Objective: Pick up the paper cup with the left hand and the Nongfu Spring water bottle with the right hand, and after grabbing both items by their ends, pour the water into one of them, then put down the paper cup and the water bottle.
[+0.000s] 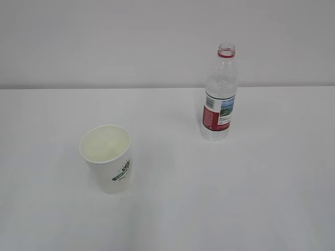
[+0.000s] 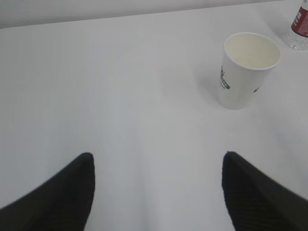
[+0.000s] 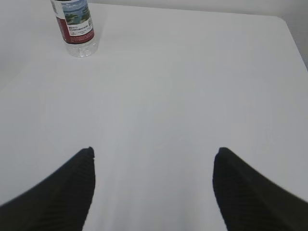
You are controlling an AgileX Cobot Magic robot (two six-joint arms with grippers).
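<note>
Both arms were out of the exterior view, and each wrist camera showed its own pair of black fingers spread wide with nothing between them. The paper cup [image 2: 249,70] stood upright, mouth up, ahead and well to the right of the left hand [image 2: 159,192] — so reaching it looked to call for a forward move with a swing to that side. The Nongfu Spring water bottle [image 3: 73,26] stood upright ahead and far to the left of the right hand [image 3: 154,187], its base on the table [image 1: 251,198] and its neck cut off at the top of that view. In the exterior view the cup [image 1: 107,157] sat left of centre and nearer the camera, while the bottle [image 1: 220,94], uncapped, stood farther back on the right, well apart from it; each hand was thus nearer its own item. Both long axes ran vertical, so a side-on grasp seemed fitting. The white tabletop between fingers and targets was bare, and its rounded far corner showed only at the upper right of the right wrist view — away from the bottle.
</note>
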